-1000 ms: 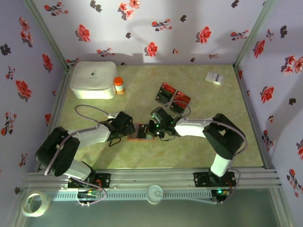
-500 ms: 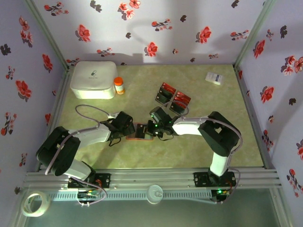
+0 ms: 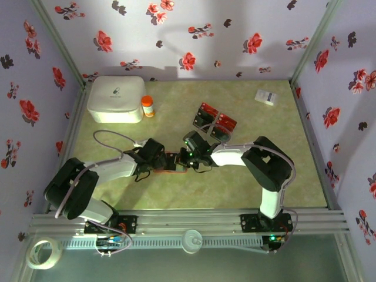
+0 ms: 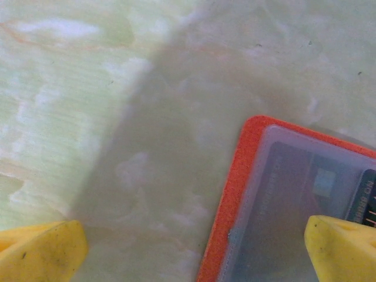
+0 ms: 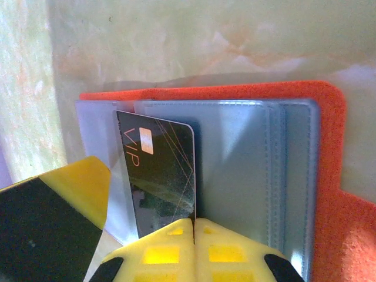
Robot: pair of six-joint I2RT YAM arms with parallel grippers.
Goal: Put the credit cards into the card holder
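On the table (image 3: 176, 111) the open holder (image 5: 329, 176) lies between the arms. The left gripper (image 4: 191, 252) gapes, straddling the holder's corner. The right gripper (image 5: 194, 247) is closed at a black card (image 5: 158, 176) lying against the holder's grey sleeves. Other cards (image 3: 214, 120) lie beyond.

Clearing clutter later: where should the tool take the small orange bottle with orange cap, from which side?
Take the small orange bottle by its round body under the orange cap, from above or the right side. It stands upright, and the white rounded box sits close on its left, so a finger likely won't fit there; close front to back.
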